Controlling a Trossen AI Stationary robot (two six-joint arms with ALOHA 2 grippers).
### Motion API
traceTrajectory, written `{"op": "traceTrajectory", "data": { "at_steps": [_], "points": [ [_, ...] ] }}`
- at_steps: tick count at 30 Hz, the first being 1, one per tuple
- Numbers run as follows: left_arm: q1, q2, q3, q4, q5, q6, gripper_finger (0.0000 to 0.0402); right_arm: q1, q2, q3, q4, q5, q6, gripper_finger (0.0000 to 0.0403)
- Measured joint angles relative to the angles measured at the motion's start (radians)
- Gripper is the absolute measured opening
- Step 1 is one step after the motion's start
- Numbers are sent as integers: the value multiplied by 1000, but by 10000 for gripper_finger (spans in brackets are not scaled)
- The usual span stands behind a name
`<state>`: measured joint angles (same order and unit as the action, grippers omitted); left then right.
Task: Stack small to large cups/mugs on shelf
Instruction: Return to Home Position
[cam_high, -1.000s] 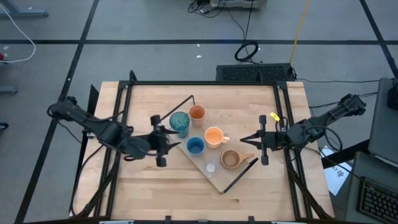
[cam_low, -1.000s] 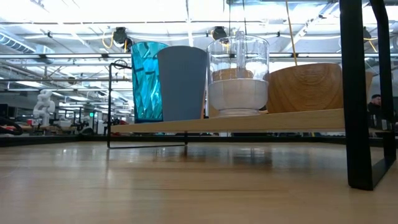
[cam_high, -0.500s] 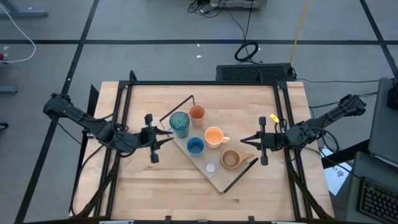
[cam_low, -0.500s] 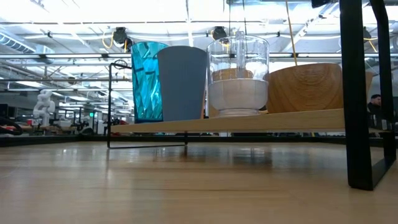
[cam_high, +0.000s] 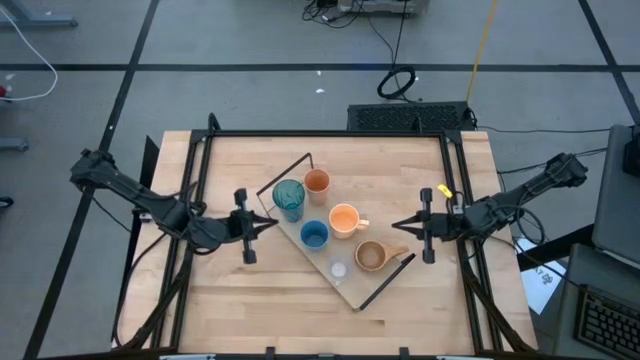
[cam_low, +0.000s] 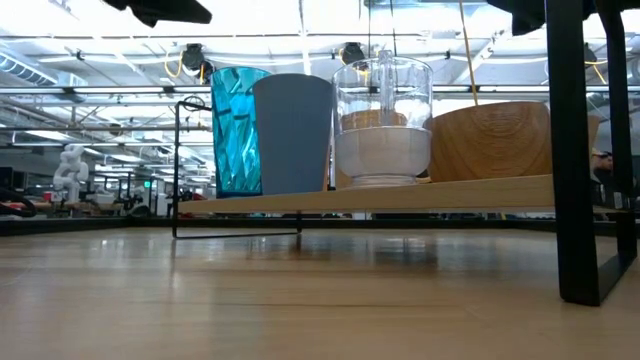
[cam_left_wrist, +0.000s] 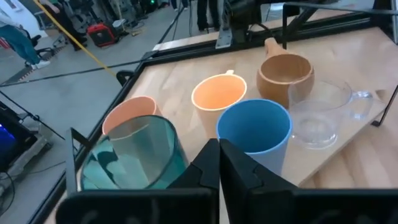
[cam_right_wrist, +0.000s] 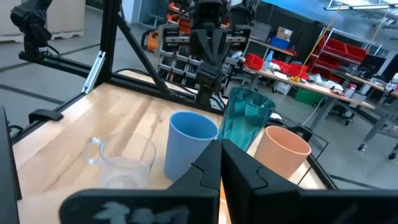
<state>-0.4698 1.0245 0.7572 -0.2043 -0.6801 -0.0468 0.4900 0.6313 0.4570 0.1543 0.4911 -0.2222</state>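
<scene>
The shelf (cam_high: 352, 283) lies slantwise on the tabletop, and the cups stand upright on it in two rows. They are a teal tumbler (cam_high: 289, 198), a small orange cup (cam_high: 317, 181), an orange handled mug (cam_high: 344, 219), a blue cup (cam_high: 314, 235), a tan handled mug (cam_high: 371, 256) and a clear glass (cam_high: 339, 269). My left gripper (cam_high: 268, 226) is shut, just left of the tumbler, holding nothing. My right gripper (cam_high: 397, 228) is shut, to the right of the mugs, also holding nothing.
Black frame rails (cam_high: 196, 180) run along the table's left, right and far sides. The shelf's black wire brackets (cam_high: 285, 170) stand at its two short ends. A dark post (cam_low: 575, 150) stands near the low camera. Bare tabletop (cam_high: 260, 300) lies toward the near edge.
My left gripper has drawn back from the teal tumbler toward the table's left edge and shut, with nothing between its fingers. The cups stand where they were.
</scene>
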Motion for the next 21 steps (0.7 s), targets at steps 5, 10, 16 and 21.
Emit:
{"op": "traceTrajectory", "data": {
  "at_steps": [5,10,16,21],
  "points": [
    [0,-27,-63,80,26,-1,9,-1,-59,-43,0,0,4,0],
    [0,-78,-145,159,28,4,10,-1,-105,-99,50,0,8,0],
    [0,-165,-259,276,38,56,8,-41,-146,-171,133,-62,1,0],
    [12,-242,-329,310,65,68,4,-98,-163,-224,190,-127,4,0]
  ]
}}
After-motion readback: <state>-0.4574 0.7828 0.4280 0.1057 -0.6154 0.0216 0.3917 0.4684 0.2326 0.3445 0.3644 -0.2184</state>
